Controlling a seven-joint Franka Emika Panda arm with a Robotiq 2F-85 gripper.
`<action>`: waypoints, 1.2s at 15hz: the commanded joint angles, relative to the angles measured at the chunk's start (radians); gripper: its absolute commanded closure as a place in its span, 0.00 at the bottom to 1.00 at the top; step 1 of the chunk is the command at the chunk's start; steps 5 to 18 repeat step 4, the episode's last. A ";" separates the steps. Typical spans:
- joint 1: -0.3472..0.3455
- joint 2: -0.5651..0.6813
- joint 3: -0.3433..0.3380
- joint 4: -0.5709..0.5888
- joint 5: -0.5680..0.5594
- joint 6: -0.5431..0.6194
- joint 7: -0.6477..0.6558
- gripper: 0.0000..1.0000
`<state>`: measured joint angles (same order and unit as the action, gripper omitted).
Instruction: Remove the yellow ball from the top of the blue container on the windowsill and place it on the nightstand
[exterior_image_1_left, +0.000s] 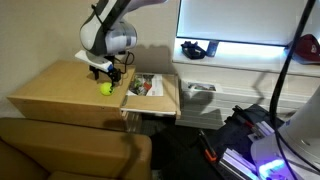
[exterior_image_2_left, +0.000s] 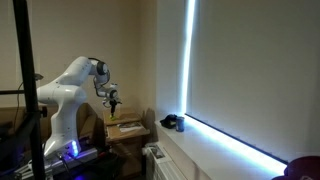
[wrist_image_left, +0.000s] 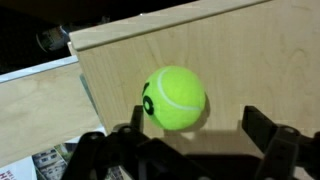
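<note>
The yellow tennis ball rests on the light wooden nightstand, near its right edge. In the wrist view the ball lies on the wood between my two dark fingers, nearer the left one. My gripper hangs just above the ball, open and holding nothing; it also shows in the wrist view and in an exterior view. The dark blue container stands on the white windowsill with nothing on top of it; it also appears in an exterior view.
A lower wooden surface beside the nightstand carries magazines. A red object lies on the windowsill at the far right. A brown upholstered seat stands in front. Cables and lit equipment sit at the lower right.
</note>
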<state>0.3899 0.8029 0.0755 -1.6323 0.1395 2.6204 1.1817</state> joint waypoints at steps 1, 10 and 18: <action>-0.064 -0.211 0.031 -0.169 0.054 -0.037 -0.042 0.00; -0.058 -0.182 0.020 -0.114 0.063 -0.021 -0.038 0.00; -0.058 -0.182 0.020 -0.114 0.063 -0.021 -0.038 0.00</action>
